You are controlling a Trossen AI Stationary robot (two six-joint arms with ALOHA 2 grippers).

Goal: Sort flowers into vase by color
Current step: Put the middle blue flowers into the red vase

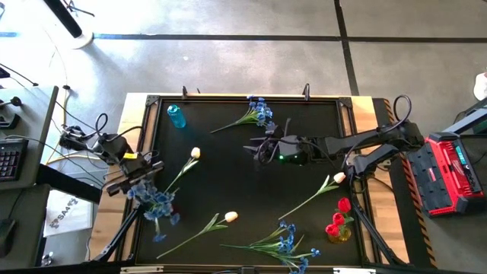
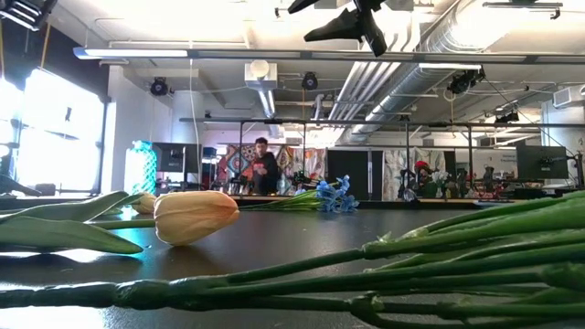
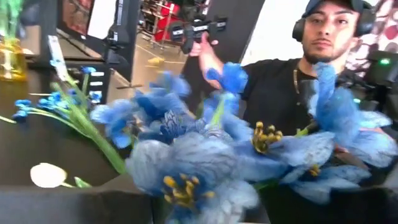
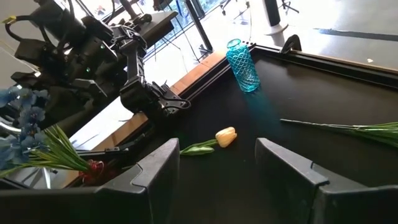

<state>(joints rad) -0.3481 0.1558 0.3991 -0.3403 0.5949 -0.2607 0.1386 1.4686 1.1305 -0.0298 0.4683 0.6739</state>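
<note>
Flowers lie scattered over the black worktop (image 1: pixel 228 179) in the high view: cream tulips (image 1: pixel 230 217), a blue spray (image 1: pixel 259 113) near the far edge, and more blue sprays (image 1: pixel 285 243) at the near edge, partly cut off. A yellow vase (image 1: pixel 339 233) at the near right holds red tulips (image 1: pixel 342 207); a turquoise vase (image 1: pixel 176 116) at the far left stands empty. The left gripper (image 1: pixel 141 173) is at the left edge with a blue bunch (image 1: pixel 156 202) just under it (whether it grips the bunch, I cannot tell). The right gripper (image 1: pixel 259 148) hovers over the middle.

In the low view, one cream tulip (image 2: pixel 192 215) lies close, thick green stems (image 2: pixel 457 251) fill the foreground, and the far spray sits small behind. People in the room beyond are hard to make out.

The left wrist view is almost filled by blurred blue blossoms (image 3: pixel 205 155), which hide that arm's own fingers. A person wearing headphones (image 3: pixel 323 62) sits behind.

The right wrist view shows its gripper (image 4: pixel 217 180) spread wide with nothing between the fingers (image 4: pixel 155 171). Beyond are a tulip, the upright turquoise vase and a stem (image 4: pixel 348 127) cut off at the edge.
</note>
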